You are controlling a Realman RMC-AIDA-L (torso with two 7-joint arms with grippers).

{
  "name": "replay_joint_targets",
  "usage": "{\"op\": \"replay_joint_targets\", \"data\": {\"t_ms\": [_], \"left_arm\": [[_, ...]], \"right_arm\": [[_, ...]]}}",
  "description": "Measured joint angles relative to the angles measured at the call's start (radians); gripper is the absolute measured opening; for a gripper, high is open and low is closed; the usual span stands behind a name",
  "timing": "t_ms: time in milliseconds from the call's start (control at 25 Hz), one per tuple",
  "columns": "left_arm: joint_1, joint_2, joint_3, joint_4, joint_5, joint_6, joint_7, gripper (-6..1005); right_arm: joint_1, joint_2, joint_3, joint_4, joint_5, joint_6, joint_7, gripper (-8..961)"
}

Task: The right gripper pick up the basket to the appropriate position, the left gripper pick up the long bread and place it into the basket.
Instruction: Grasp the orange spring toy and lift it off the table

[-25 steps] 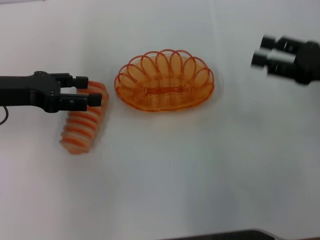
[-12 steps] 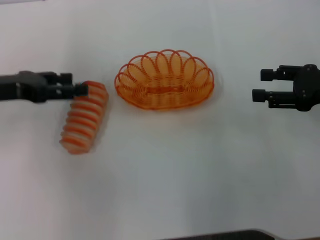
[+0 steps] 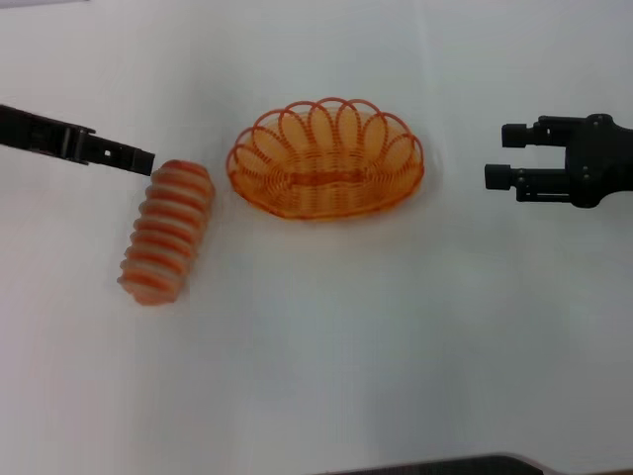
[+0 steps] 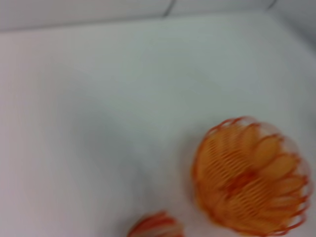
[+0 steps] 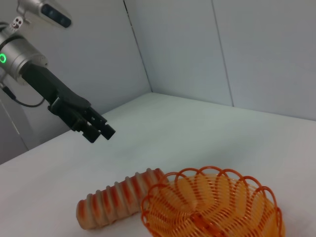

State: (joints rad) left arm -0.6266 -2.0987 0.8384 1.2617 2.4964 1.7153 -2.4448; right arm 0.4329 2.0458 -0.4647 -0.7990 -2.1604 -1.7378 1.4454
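Note:
The orange wire basket point(image 3: 326, 158) stands on the white table at the middle back. It also shows in the left wrist view point(image 4: 249, 180) and the right wrist view point(image 5: 212, 205). The long bread point(image 3: 168, 230) lies to the left of it, apart from it, with one end towards the back; it also shows in the right wrist view point(image 5: 116, 197). My left gripper point(image 3: 143, 158) hovers just beyond the bread's far end and holds nothing; the right wrist view point(image 5: 98, 129) shows it above the table. My right gripper point(image 3: 499, 156) is open and empty, to the right of the basket, with its jaws pointing at it.
The white table point(image 3: 336, 336) spreads around both objects. Grey walls point(image 5: 197, 44) rise behind it. A dark edge point(image 3: 445, 465) shows at the table's front.
My left gripper has drawn back to the left off the bread and turned edge-on. My right gripper has come down lower to the right of the basket. Basket and bread have not moved.

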Motion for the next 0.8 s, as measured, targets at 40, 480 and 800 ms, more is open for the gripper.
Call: {"op": "replay_joint_targets", "data": {"t_ms": [40,480,800], "left_arm": [[-0.005,-0.010,0.028,0.031,0.044,-0.010,-0.046,795],[-0.042,-0.064,0.315,-0.010,0.237,-0.156,-0.318,786],[-0.065,-0.065,0.416,-0.101,0.248,-0.243,-0.354,781]], "right_arm": [[0.000,0.000,0.002,0.000,0.000,0.001,-0.004,747],[0.001,0.013,0.009,0.005,0.001,0.054,-0.020,747],[0.003,0.023,0.009,0.006,0.002,0.059,-0.020,748]]}}
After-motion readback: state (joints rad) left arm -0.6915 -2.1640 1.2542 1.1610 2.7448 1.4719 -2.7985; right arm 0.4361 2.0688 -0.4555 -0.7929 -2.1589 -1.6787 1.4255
